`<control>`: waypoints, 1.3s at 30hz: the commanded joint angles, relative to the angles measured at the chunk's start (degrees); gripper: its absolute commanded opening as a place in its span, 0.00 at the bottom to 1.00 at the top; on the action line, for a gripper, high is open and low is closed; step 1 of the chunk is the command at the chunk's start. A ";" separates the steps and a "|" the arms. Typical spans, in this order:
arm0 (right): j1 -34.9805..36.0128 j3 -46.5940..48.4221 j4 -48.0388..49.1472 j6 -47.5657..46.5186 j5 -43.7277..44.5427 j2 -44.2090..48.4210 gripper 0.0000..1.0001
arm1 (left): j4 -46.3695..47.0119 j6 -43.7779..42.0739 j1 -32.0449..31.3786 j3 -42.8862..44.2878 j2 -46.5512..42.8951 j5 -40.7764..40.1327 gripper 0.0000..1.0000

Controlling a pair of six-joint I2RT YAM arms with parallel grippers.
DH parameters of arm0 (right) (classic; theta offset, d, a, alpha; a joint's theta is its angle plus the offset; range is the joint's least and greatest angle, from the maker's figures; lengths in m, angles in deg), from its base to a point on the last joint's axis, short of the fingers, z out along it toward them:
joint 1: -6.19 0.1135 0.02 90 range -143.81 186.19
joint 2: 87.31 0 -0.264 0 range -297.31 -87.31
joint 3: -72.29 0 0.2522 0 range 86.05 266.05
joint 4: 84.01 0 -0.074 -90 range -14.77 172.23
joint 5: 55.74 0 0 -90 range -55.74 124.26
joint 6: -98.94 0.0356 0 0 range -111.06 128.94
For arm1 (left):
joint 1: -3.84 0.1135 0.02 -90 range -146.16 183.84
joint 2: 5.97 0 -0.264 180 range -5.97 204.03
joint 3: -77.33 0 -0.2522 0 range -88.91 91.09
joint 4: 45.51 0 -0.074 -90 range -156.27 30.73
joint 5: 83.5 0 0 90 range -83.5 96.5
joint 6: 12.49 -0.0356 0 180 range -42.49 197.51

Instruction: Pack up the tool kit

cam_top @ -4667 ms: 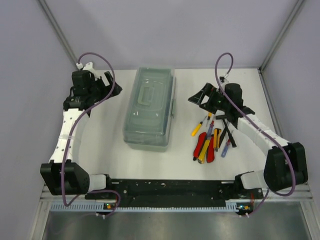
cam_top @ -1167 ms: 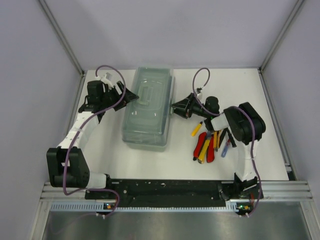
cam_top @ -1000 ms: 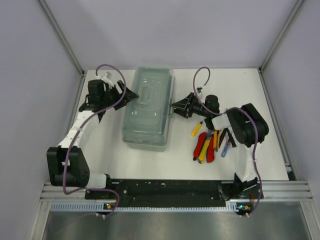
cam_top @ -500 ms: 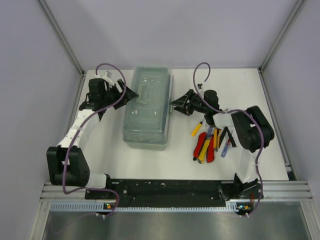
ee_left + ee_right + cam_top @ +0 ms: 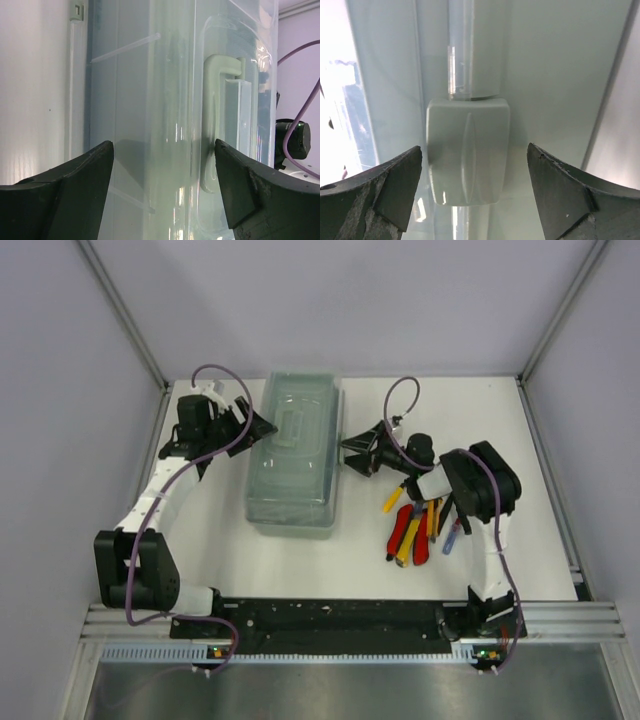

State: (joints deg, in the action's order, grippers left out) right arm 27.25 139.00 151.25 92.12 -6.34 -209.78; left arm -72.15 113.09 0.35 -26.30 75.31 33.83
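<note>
A translucent pale green tool box (image 5: pixel 296 455) lies closed in the middle of the table. My left gripper (image 5: pixel 262 426) is open at the box's left side near its far end; the left wrist view shows the box wall (image 5: pixel 145 125) and lid handle (image 5: pixel 215 120) between the fingers. My right gripper (image 5: pixel 350 452) is open at the box's right side, facing the grey latch (image 5: pixel 468 150), which sits between its fingertips (image 5: pixel 395 185) without touching them. Loose tools (image 5: pixel 420 520) with red, yellow and blue handles lie right of the box.
The tool pile includes red-handled pliers (image 5: pixel 405 533) and a yellow screwdriver (image 5: pixel 394 498). Grey walls and metal frame posts (image 5: pixel 120 310) bound the table. The black arm base rail (image 5: pixel 340 618) runs along the near edge.
Both arms have swung inward from the table's outer sides to the box. In the last second the right gripper has edged a little further toward the box's latch side; the left has held still.
</note>
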 commanded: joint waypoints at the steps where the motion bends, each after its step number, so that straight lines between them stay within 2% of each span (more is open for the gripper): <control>1: 5.13 3.30 18.08 4.36 -5.10 -0.57 0.83 | -6.54 -1.03 -3.98 -1.79 3.89 10.45 0.83; 2: 5.39 3.74 18.26 4.28 -5.45 -0.57 0.81 | -6.19 -1.03 -4.16 -1.53 4.15 10.98 0.84; 6: 6.54 6.90 14.32 3.75 -8.17 -1.10 0.55 | -6.10 -1.91 -5.56 -0.12 5.38 12.30 0.83; 9: 7.33 6.82 9.76 0.95 -7.92 0.21 0.42 | -6.62 -2.61 -6.53 0.49 6.35 12.31 0.82; 12: 7.68 6.64 3.95 -3.19 -7.83 2.06 0.35 | -7.24 -3.23 -7.06 0.58 7.05 12.04 0.81; 23: 7.86 6.03 -15.30 -15.05 -0.80 8.74 0.23 | -10.05 -4.81 -8.47 1.29 8.37 8.97 0.79; 31: 7.86 6.11 -24.71 -20.42 5.00 11.99 0.23 | -11.11 -4.99 -8.91 1.20 8.37 6.86 0.79; 36: 7.86 5.85 -30.33 -23.49 7.98 14.10 0.24 | -13.83 -4.99 -8.91 2.51 8.37 1.42 0.79; 39: 7.94 4.28 -28.16 -23.50 8.78 15.24 0.26 | -15.06 -4.37 -8.73 3.48 8.11 -1.92 0.79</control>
State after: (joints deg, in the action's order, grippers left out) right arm 28.87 141.36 122.77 74.92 1.20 -197.19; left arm -74.08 106.75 -2.36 -20.95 78.94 28.72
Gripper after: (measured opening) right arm 0.557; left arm 0.795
